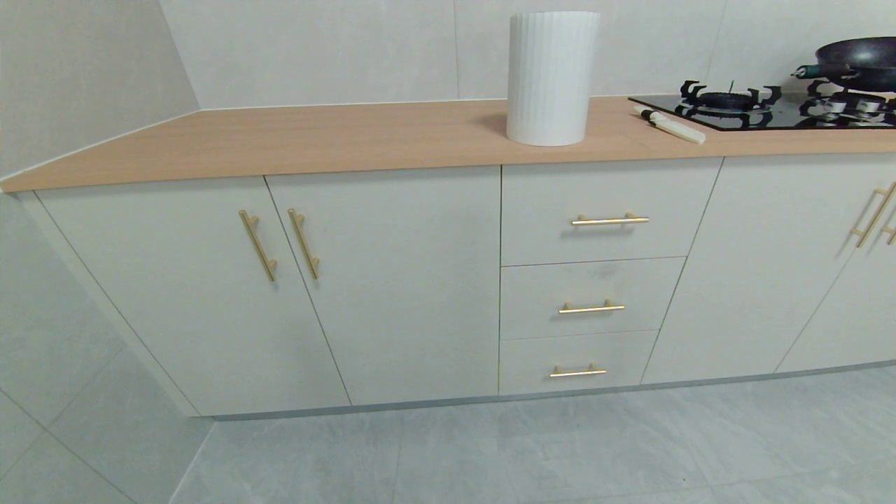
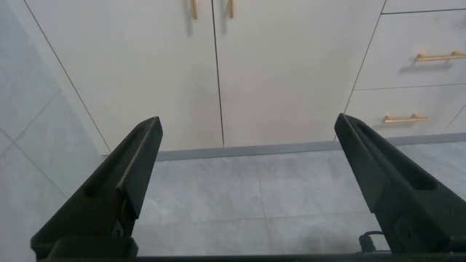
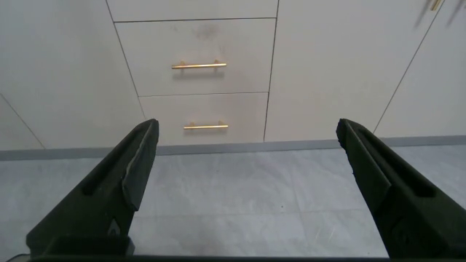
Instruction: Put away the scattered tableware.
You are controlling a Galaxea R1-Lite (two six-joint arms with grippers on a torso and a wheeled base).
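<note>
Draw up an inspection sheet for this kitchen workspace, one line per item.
Surface: wooden countertop, running along the tiled wall.
Job's things: cream utensil lying flat by the hob's corner; white ribbed container upright on the counter, left of it.
Clutter: dark pan on the right burner of the hob.
Grippers: left gripper open, holding nothing, low over the floor; right gripper open, holding nothing, facing the lower drawers.
Cables: short black loop by the left gripper's finger.
Surroundings: three drawers and the cabinet doors all shut; grey tiled floor.
</note>
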